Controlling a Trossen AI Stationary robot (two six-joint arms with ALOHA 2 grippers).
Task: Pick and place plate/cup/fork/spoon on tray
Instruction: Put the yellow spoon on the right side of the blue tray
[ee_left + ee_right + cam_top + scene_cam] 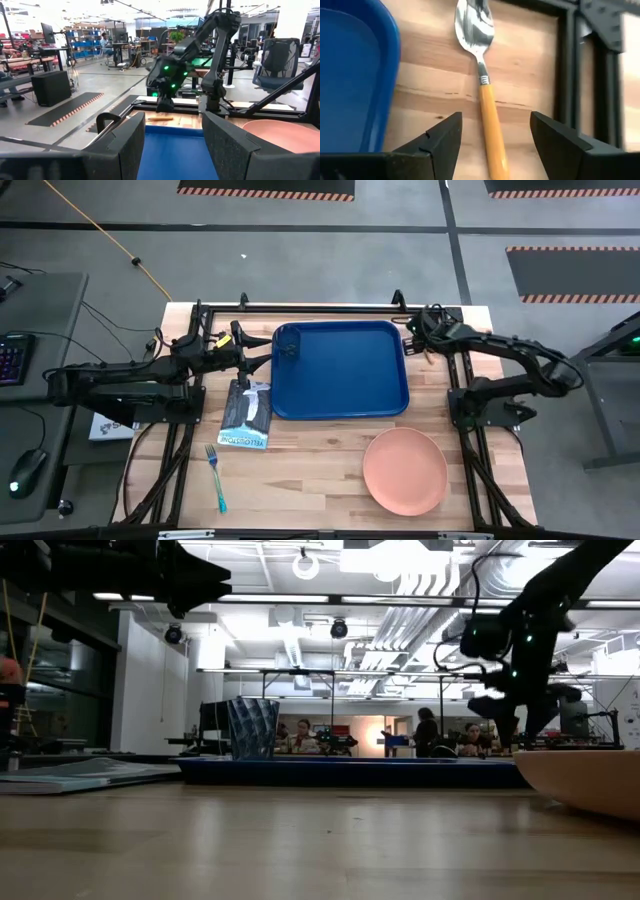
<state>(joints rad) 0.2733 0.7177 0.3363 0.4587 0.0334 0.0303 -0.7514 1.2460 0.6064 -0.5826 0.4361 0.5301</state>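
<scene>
Spoon (485, 75) lying on bare wood just beside tray (355, 75) rim, orange handle running between spread fingers of right gripper (495, 145), bowl lying farther ahead. Right gripper hovering half open over it, not touching. Left gripper (172, 145), fingers parted and holding nothing, hanging over tray's opposite edge near cup (288, 345).

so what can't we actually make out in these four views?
- Spoon: right wrist view cuts off its bowl tip and handle end; in the high view it is partly hidden under the right gripper.
- Fork: shows only in the high view, too small to count tines.
- Plate: low view cuts it at the edge.
- Cup: contents unclear in any view.
- Packet: finer print too small to read.
</scene>
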